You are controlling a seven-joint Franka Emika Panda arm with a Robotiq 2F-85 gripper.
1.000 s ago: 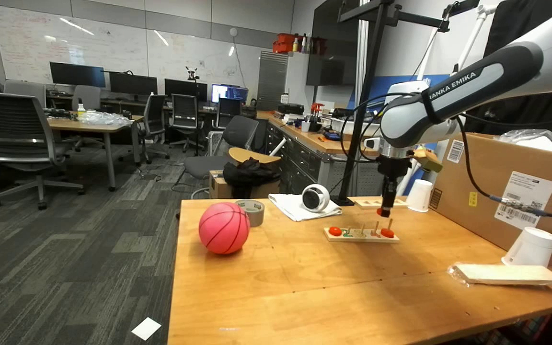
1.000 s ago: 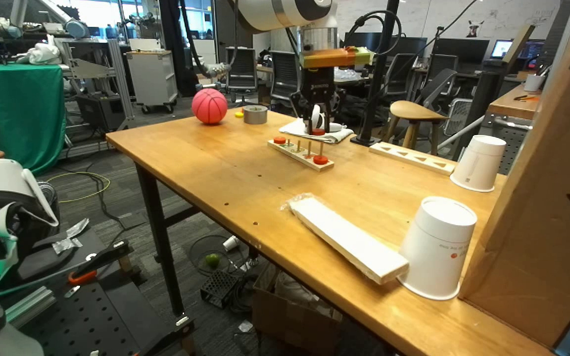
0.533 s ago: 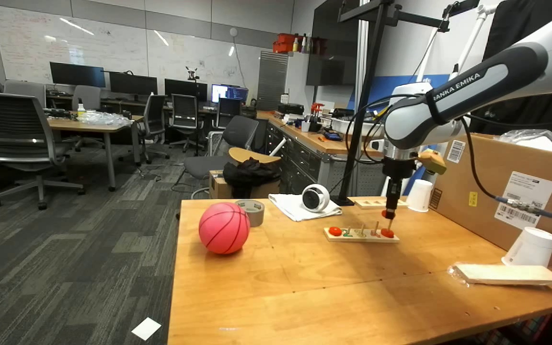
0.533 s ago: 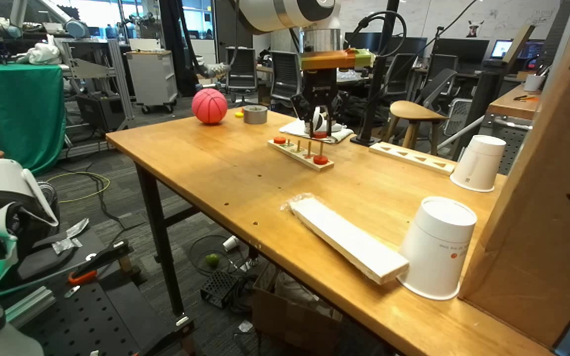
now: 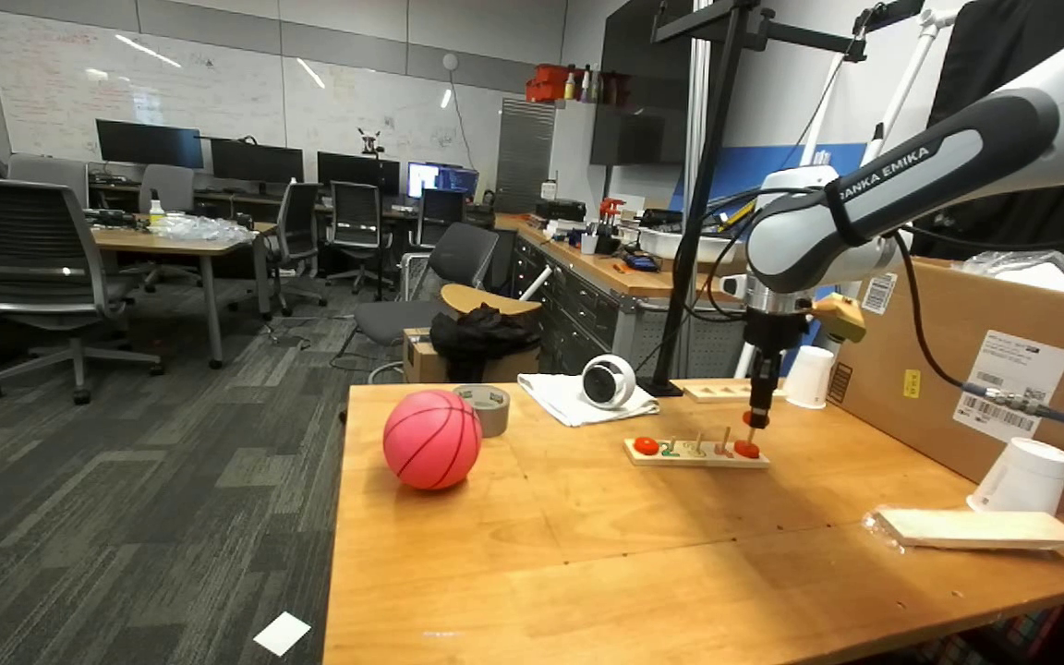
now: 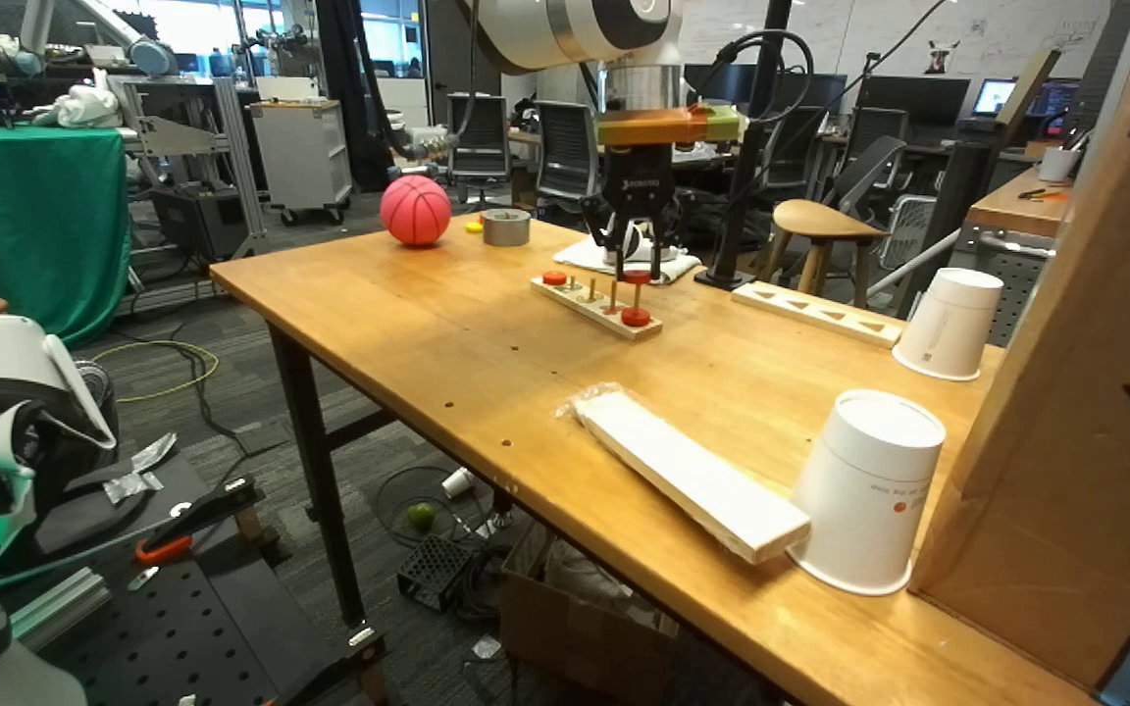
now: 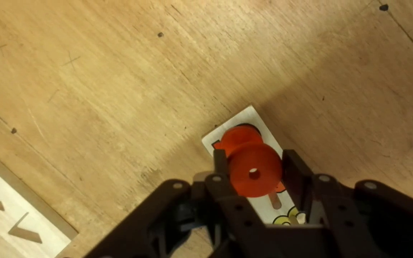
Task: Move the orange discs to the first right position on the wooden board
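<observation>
A round hole [image 7: 254,174] through the held orange disc [image 7: 255,161] is shown by the wrist view alone; there, a 2nd disc [image 7: 241,135], lower down, is partly covered. A yellow piece [image 6: 474,226] near the roll of tape [image 6: 506,229], and a green drape [image 6: 35,221] at the far left, are revealed only in an exterior view.

On the wooden table [image 5: 532,563], the pink ball [image 5: 432,440] is seen at the left, and a white cloth [image 5: 555,397] is spread at the far side. At the right, 2 paper cups [image 5: 1020,476] are set upside down near a cardboard box [image 5: 1049,323]. Beyond, chairs [image 5: 33,240] and monitors [image 5: 150,144] are ranged before a whiteboard [image 5: 61,83].

In both exterior views, the 2nd disc is placed at the right end of the wooden board [image 5: 703,462], a 3rd disc [image 5: 646,446] at the left end. Just above the right end, the claw [image 7: 255,157] is parted by only a disc's width, the orange disc being gripped between its 2 fingers [image 7: 221,163]. Whether the end peg [image 6: 638,296] is touched cannot be told.
</observation>
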